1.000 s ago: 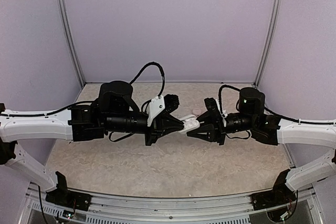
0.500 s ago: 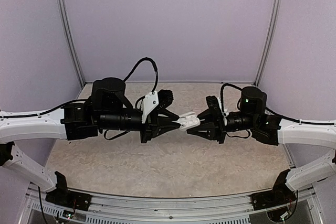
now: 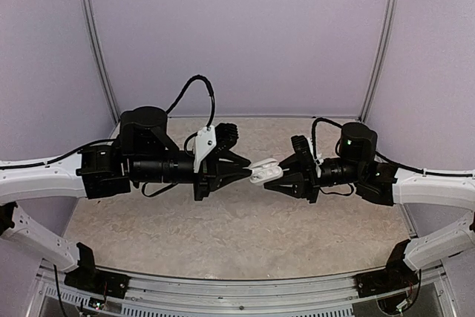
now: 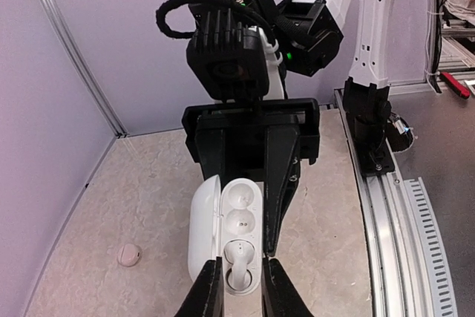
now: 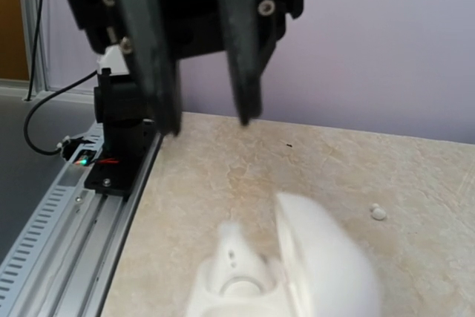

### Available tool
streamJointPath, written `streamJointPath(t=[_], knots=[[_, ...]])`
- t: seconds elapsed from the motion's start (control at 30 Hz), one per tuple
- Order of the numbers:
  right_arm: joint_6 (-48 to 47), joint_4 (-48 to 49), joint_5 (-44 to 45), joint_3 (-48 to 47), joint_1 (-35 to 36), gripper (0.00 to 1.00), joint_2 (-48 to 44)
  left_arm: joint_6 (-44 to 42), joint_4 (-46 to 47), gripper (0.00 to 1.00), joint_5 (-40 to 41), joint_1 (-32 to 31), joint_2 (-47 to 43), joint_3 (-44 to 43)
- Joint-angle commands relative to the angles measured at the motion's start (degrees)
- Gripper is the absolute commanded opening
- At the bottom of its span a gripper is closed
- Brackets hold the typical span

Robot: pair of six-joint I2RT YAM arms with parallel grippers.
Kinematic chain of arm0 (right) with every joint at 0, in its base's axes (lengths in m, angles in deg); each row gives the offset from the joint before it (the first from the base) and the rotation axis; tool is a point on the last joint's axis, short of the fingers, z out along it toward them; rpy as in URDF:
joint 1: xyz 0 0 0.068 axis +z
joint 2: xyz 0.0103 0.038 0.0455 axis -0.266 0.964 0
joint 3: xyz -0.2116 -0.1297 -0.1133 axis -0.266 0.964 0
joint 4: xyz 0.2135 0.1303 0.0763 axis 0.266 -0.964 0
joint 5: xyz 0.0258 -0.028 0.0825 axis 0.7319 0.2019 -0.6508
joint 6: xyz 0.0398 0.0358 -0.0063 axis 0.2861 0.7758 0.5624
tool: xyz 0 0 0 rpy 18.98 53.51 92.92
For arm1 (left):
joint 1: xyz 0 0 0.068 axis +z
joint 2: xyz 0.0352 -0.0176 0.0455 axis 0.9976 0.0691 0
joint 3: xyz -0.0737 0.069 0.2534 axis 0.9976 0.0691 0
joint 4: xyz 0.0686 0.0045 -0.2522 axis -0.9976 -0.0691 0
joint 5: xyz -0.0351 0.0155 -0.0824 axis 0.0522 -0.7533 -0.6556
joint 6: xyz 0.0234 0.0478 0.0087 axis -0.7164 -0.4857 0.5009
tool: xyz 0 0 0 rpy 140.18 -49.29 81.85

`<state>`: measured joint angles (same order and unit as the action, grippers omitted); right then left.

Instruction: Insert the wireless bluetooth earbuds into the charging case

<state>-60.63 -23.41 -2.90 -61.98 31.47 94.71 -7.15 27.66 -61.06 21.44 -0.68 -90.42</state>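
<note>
In the middle of the top view, the two arms meet tip to tip above the table [image 3: 148, 235]. The right gripper [image 3: 277, 174] is clamped tight on the charging case [image 3: 266, 171], a white case held up in the air with its lid [image 4: 202, 220] open. In the left wrist view the case hangs in the lower middle of the frame, with the lid on the left and the part with the holes on the right. One earbud [image 4: 239, 272] looks to sit in the hole nearest the bottom edge. The left gripper [image 3: 248, 170] has its jaws a little apart, one on each side of that end of the case, and it grips nothing. Whether its fingers [image 4: 211, 295] touch the case cannot be told. A small pale pink bud [image 4: 128, 255] lies on the table at the lower left of that view, well apart from the case. In the right wrist view the case is a white blur at the bottom, and a tiny white speck [image 5: 378, 213] lies on the table at the right.
</note>
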Motion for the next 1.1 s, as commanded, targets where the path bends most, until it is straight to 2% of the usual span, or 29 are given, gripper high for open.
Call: streamJointPath(t=[0.0, 0.43, 0.83, 1.07], knots=[[0.8, 1.0, 0.2, -0.4, 0.7, 0.0, -0.5, -1.5, 0.1, 0.2, 0.8, -0.8, 1.7, -0.6], [0.8, 1.3, -1.1, 0.0, 0.6, 0.0, -1.1, -1.2, 0.1, 0.19, 2.3, -0.8, 3.8, -1.2], [0.8, 1.4, -2.1, 0.0, 0.6, 0.0, -1.1, -0.8, -0.2, 0.1, 2.2, -0.3, 4.8, -1.7], [0.6, 1.2, -2.4, -0.1, 0.8, 0.0, -1.1, -1.1, -4.7, 0.03, 1.9, -0.3, 7.2, -3.8]])
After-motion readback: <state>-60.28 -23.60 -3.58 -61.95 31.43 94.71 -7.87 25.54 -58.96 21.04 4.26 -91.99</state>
